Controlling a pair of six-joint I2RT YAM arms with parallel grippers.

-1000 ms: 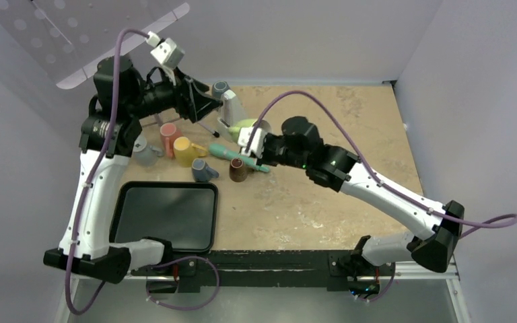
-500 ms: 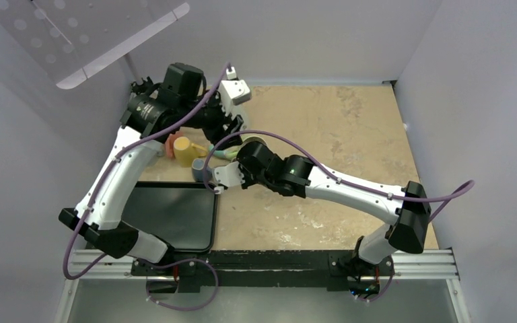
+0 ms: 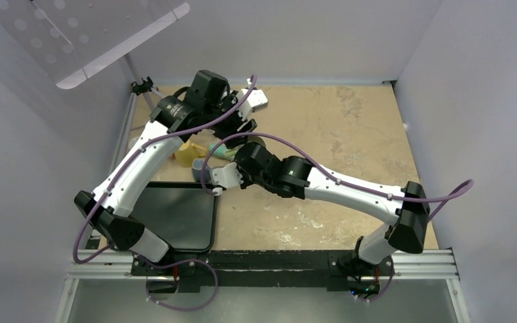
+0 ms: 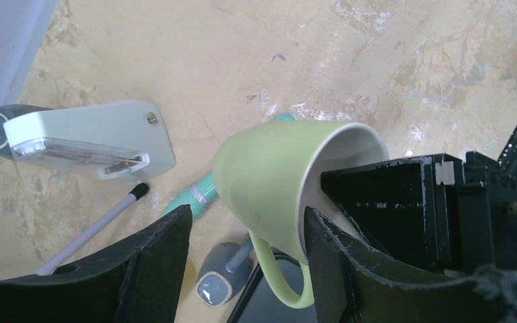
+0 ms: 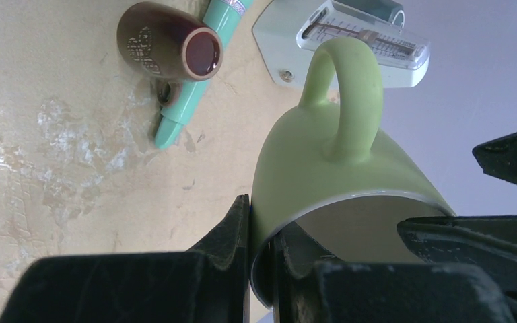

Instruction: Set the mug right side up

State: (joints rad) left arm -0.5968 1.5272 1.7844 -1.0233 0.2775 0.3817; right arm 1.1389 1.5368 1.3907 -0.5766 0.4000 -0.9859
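Hanging tilted above the table (image 4: 209,54), the green mug (image 5: 336,168) is seen pinched at its rim by the right gripper (image 5: 261,232). The left gripper (image 4: 242,225) is spread on either side of its rim; contact cannot be told.

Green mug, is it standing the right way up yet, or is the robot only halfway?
About halfway. Done: the right gripper is shut on the rim of the green mug, one finger inside, one outside, and the mug looks lifted off the table. In hand: the mug hangs tipped, mouth sideways, with the open left gripper close by. Left: turn the mouth upward and set it down standing.
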